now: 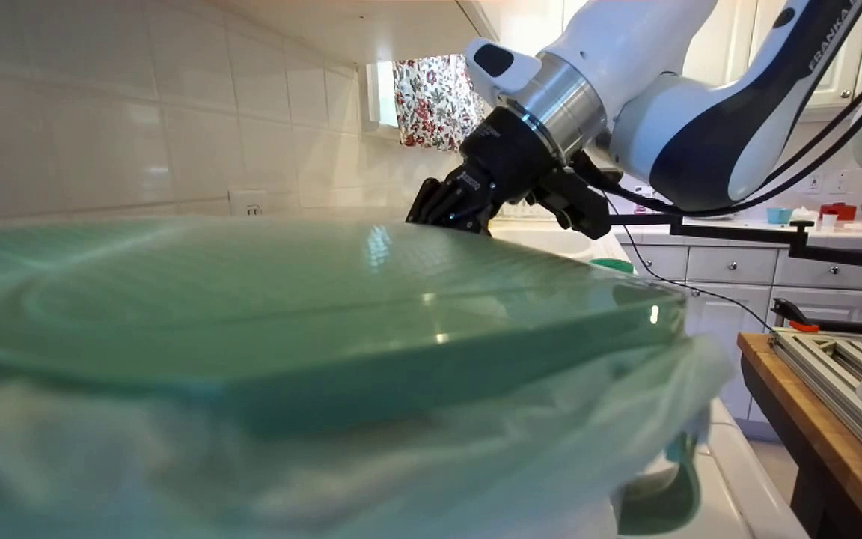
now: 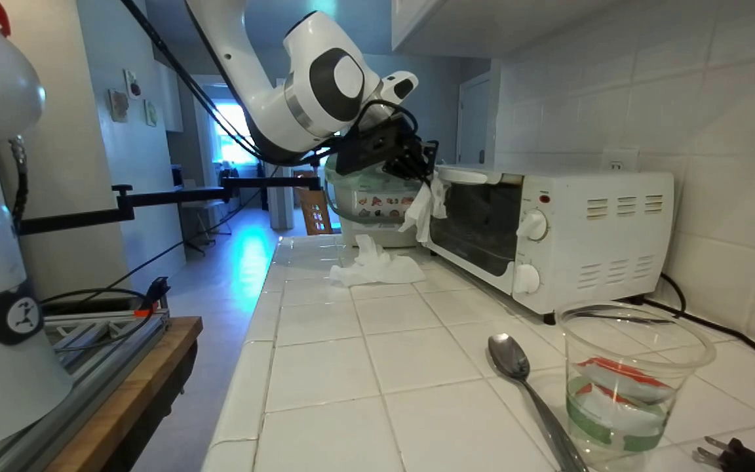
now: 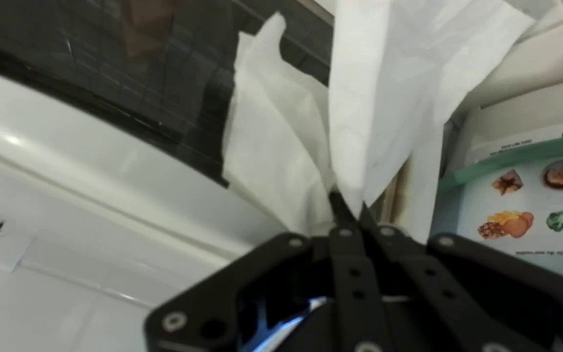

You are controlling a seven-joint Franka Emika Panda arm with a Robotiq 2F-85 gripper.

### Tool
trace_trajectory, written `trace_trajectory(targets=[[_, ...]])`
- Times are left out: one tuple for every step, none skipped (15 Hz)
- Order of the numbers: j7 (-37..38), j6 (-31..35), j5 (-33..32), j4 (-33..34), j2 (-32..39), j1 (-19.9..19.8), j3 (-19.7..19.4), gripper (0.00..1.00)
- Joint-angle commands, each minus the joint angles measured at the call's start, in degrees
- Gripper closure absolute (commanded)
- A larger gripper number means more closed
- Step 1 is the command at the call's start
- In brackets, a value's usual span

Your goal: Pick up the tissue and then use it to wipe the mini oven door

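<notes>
A white tissue point(image 2: 422, 211) hangs from my gripper point(image 2: 427, 176) at the far end of the mini oven door point(image 2: 472, 223). In the wrist view my gripper point(image 3: 352, 211) is shut on the tissue point(image 3: 384, 88), whose folds spread out past the fingertips beside the dark door glass point(image 3: 140, 83). A paler tissue shape to its left overlaps the glass; I cannot tell if it is a reflection. The mini oven point(image 2: 603, 229) is white, its door closed. Another crumpled tissue point(image 2: 379, 267) lies on the counter. In an exterior view a green lid hides the fingertips of the gripper point(image 1: 447, 218).
A container with a green lid point(image 1: 289, 299) stands just beyond the oven's far end; it also shows in an exterior view point(image 2: 377, 204). A spoon point(image 2: 527, 387), a clear cup point(image 2: 633, 400) and a plug point(image 2: 741, 455) lie near the oven's knob end. A cabinet point(image 2: 515, 26) hangs overhead.
</notes>
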Motion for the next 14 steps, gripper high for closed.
trace_trajectory(targets=[[0.6,3.4,-1.0,-1.7,-1.8,-3.2,0.5,1.00],[0.5,3.4,-0.6,-2.0,-2.4,-3.8,0.3,1.00],[0.3,3.2,-0.4,-2.3,-2.5,-4.4,0.0,1.00],[0.4,3.2,-0.2,-2.5,-2.6,-5.0,-0.1,1.00],[0.6,3.2,0.0,-2.6,-2.8,-5.7,-0.2,1.00],[0.5,2.9,0.2,-2.6,-2.6,-6.2,-0.6,1.00],[0.3,3.1,0.7,-2.6,-2.8,-6.4,-1.3,1.00],[0.3,2.9,0.9,-2.7,-2.6,-6.7,-1.7,1.00],[0.4,3.0,1.2,-2.8,-2.6,-7.1,-2.3,1.00],[0.6,2.9,1.3,-2.9,-2.5,-7.5,-2.8,1.00],[0.8,3.0,1.4,-2.9,-2.6,-8.0,-3.4,1.00],[0.8,2.7,1.7,-3.0,-2.3,-8.0,-4.2,1.00],[1.0,2.9,1.7,-3.0,-2.3,-8.6,-4.6,1.00],[1.1,2.7,1.9,-3.0,-2.2,-8.7,-5.3,1.00]])
